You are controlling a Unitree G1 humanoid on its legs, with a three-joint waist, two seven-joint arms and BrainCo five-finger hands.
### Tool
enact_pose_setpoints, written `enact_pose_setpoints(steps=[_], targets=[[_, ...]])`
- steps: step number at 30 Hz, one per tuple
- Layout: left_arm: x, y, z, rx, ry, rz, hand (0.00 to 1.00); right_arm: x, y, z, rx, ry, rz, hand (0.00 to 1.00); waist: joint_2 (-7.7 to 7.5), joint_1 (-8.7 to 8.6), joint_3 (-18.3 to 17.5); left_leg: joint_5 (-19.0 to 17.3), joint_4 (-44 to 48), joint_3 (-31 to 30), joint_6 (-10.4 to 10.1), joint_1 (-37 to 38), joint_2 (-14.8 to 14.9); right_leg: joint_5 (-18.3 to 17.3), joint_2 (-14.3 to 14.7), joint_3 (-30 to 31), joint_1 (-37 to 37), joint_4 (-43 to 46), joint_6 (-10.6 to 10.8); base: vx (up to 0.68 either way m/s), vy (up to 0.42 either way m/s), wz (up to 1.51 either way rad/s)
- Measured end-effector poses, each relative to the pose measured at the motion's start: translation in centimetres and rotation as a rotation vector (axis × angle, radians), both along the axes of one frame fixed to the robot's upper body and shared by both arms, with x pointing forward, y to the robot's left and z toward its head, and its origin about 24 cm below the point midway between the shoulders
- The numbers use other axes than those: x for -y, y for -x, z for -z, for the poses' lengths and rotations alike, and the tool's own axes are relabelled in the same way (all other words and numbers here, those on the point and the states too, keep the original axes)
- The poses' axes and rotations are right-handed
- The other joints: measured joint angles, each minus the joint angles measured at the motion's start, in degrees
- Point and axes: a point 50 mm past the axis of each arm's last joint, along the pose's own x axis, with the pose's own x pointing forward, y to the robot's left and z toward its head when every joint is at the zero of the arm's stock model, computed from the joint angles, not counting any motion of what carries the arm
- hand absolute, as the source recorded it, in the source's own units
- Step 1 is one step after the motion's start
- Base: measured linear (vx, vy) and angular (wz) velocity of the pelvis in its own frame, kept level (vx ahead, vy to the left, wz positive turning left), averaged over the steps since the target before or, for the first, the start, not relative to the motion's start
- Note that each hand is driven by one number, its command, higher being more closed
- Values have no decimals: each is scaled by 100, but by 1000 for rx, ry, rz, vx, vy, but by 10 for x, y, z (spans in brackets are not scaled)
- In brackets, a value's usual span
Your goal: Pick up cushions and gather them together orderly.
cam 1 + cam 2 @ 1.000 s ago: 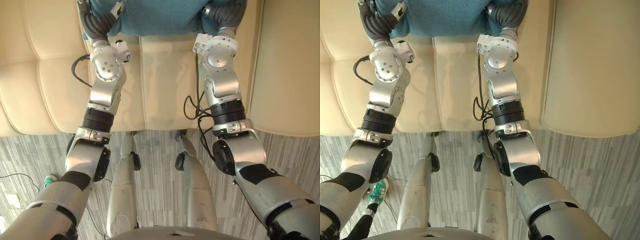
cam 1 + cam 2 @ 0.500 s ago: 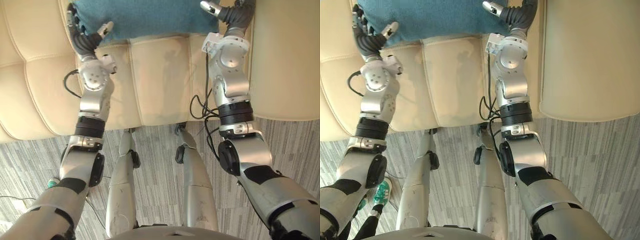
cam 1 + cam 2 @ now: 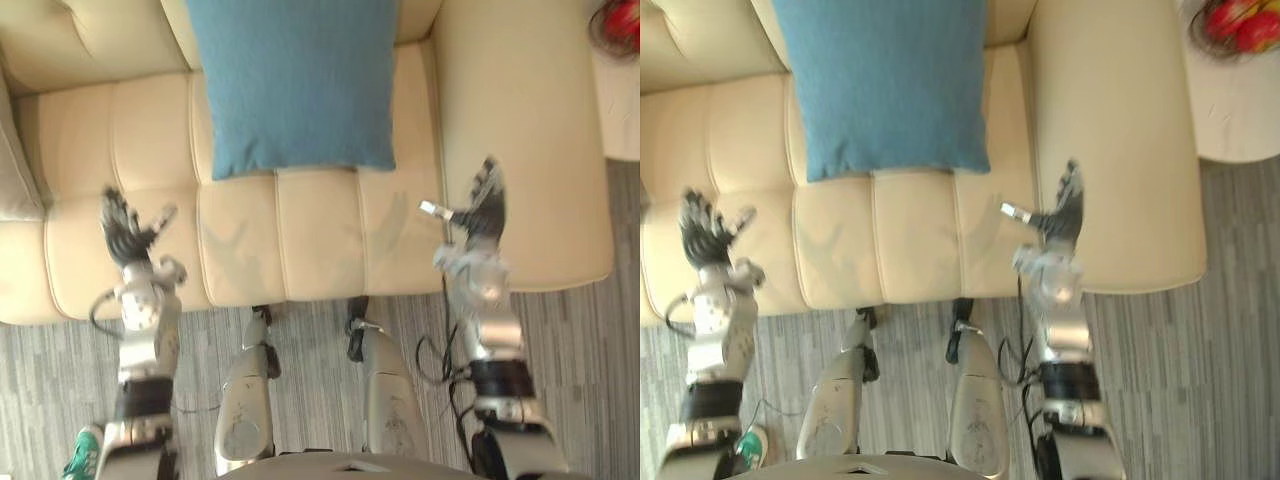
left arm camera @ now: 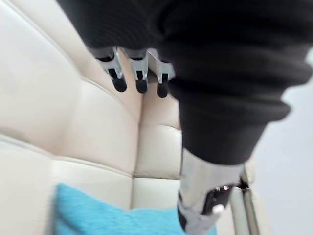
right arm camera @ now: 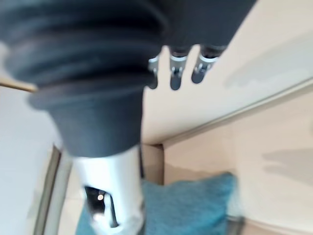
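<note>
The blue cushion (image 3: 295,85) rests tilted on the cream sofa (image 3: 520,130), its far end against the backrest, with neither hand touching it. The left hand (image 3: 125,232) hovers over the front of the seat out to the left, fingers spread and empty. The right hand (image 3: 483,208) is raised near the armrest, fingers straight, thumb out, holding nothing. Red fruit (image 3: 1238,22) sits on a white tabletop (image 3: 1240,120) beyond the armrest.
</note>
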Motion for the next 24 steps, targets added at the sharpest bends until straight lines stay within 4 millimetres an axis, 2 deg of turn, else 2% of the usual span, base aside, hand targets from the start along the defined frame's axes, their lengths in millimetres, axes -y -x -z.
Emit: enact_pose_setpoints(steps=[2, 4, 6, 7, 8, 9, 10, 13, 15, 20, 24], targets=[[9, 28, 57, -210, 80, 29, 0, -11, 23, 56, -194, -74, -28, 0, -106, 47, -229, -101, 1, 40, -24, 445, -8, -47, 0, 4, 452, -59, 65, 118, -40, -5], [18, 52, 98, -376, 154, 46, 0, -16, 46, 100, -364, -142, -23, 0, -143, 58, -538, -227, 1, 44, -8, 765, -20, -94, -1, -11, 831, -183, 108, 160, -15, 0], [29, 84, 143, -582, 256, 61, 0, -19, 77, 148, -564, -225, 13, 0, -140, 61, -823, -404, 1, 54, 17, 1289, -51, -140, 1, -43, 1461, -406, 166, 158, 16, 3], [31, 91, 150, -621, 274, 56, 0, -20, 83, 156, -600, -239, 18, 0, -139, 61, -915, -433, 1, 62, 20, 1367, -55, -143, 1, -47, 1562, -458, 174, 132, 30, 2], [35, 109, 167, -711, 319, 44, 0, -20, 102, 177, -696, -273, 41, 0, -140, 58, -1147, -494, 1, 71, 3, 1516, -64, -129, 4, -62, 1768, -600, 198, 121, 38, 0], [36, 117, 175, -755, 335, 38, 0, -20, 111, 186, -744, -289, 56, 0, -141, 59, -1249, -536, 1, 78, 12, 1583, -66, -126, 7, -66, 1856, -676, 197, 141, 48, -5], [38, 134, 188, -845, 358, 34, 0, -19, 130, 204, -838, -327, 94, 0, -141, 60, -1455, -607, 0, 115, 23, 1727, -69, -108, 17, -62, 2066, -849, 197, 106, 42, -9], [42, 160, 205, -986, 383, 27, 0, -15, 158, 226, -970, -384, 162, 0, -106, 67, -1665, -724, -2, 203, -8, 2055, -64, 25, 63, -17, 2518, -1238, 229, 87, 38, -15], [42, 170, 209, -1033, 388, 18, 0, -13, 170, 233, -1029, -390, 187, 0, -99, 65, -1767, -761, -3, 255, -29, 2185, -56, 131, 97, 12, 2714, -1463, 257, 70, 38, -11], [43, 182, 215, -1105, 382, 23, 0, -9, 181, 240, -1083, -416, 230, 0, -99, 90, -1841, -844, -12, 395, -42, 2387, -65, 361, 151, 197, 2983, -1884, 291, 36, 27, -23], [43, 183, 216, -1127, 366, 37, 0, -8, 181, 242, -1098, -418, 237, 0, -126, 109, -1867, -900, -28, 651, -41, 2492, -89, 593, 181, 478, 3051, -2142, 324, 17, 23, -35]])
